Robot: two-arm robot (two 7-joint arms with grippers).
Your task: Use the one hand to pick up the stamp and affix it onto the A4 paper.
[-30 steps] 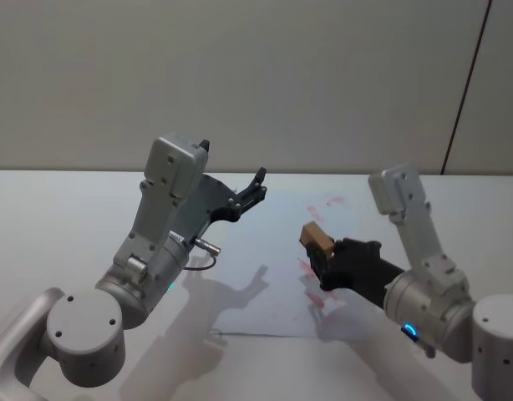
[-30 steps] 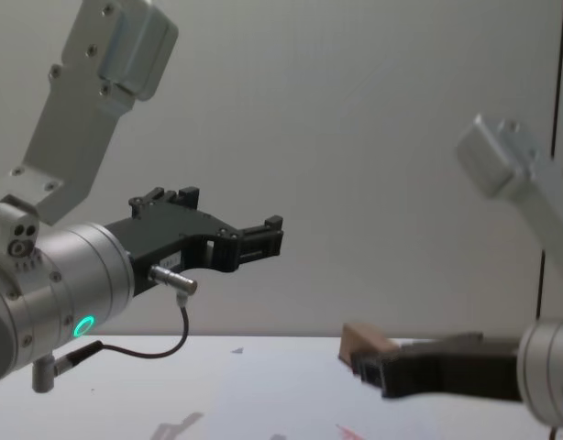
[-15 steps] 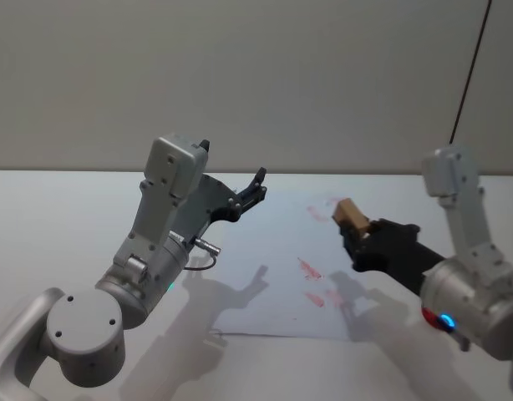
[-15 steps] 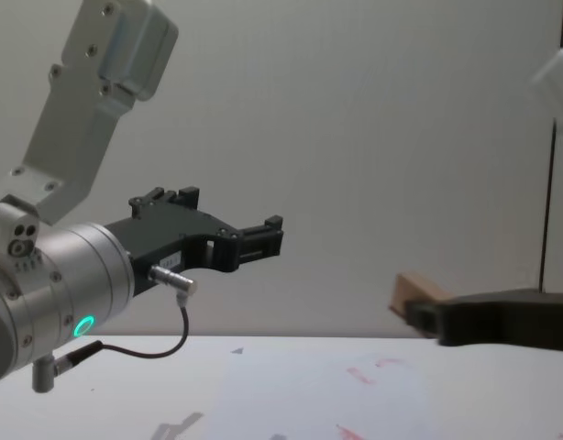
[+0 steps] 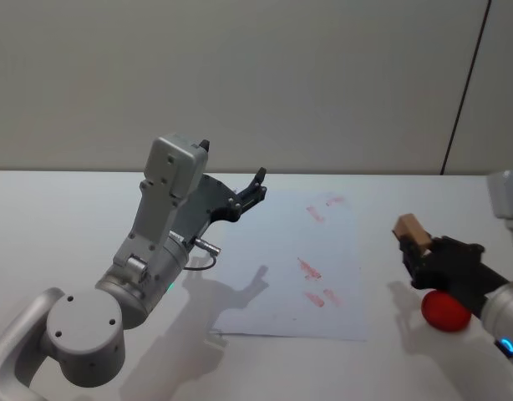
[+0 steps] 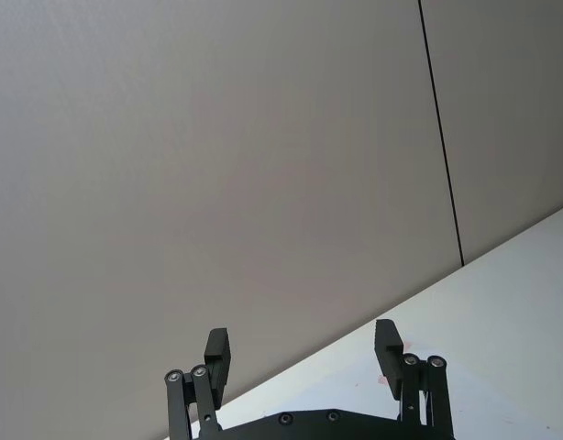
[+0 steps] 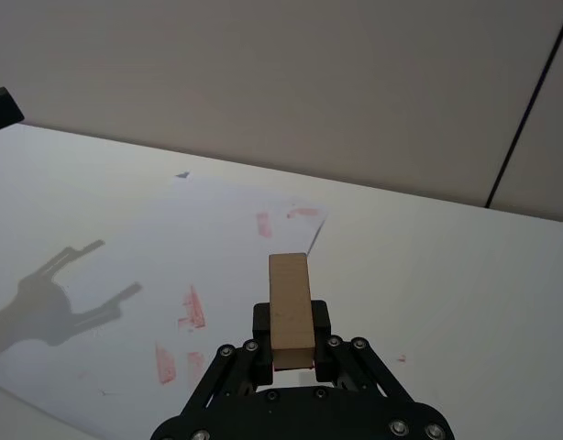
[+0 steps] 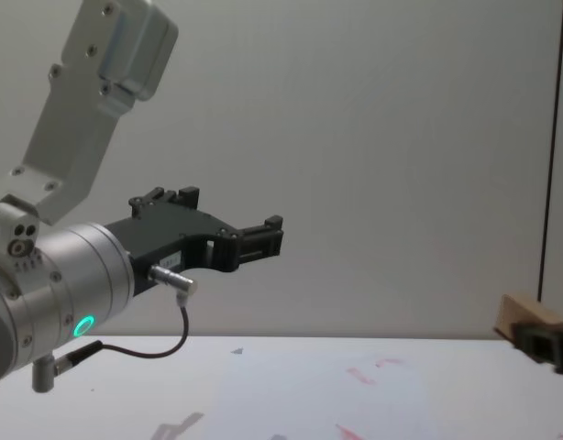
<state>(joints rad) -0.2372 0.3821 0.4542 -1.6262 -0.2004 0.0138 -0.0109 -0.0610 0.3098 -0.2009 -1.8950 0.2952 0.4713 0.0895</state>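
The right gripper (image 5: 417,251), black and flat-jawed, hangs above the bare white table (image 5: 64,209) to the right of the A4 paper (image 5: 265,284), its fingers clamped on the stamp (image 5: 410,229), a plain rectangular light-brown wooden block. The flat white sheet bears several smudged red marks (image 5: 309,269). The left gripper (image 5: 258,185) is raised over the paper's far-left corner, its jaws spread wide and empty.

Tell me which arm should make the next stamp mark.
Right. The right gripper already clamps the stamp, just off the A4 paper's right edge. The left gripper hangs open, raised and empty.
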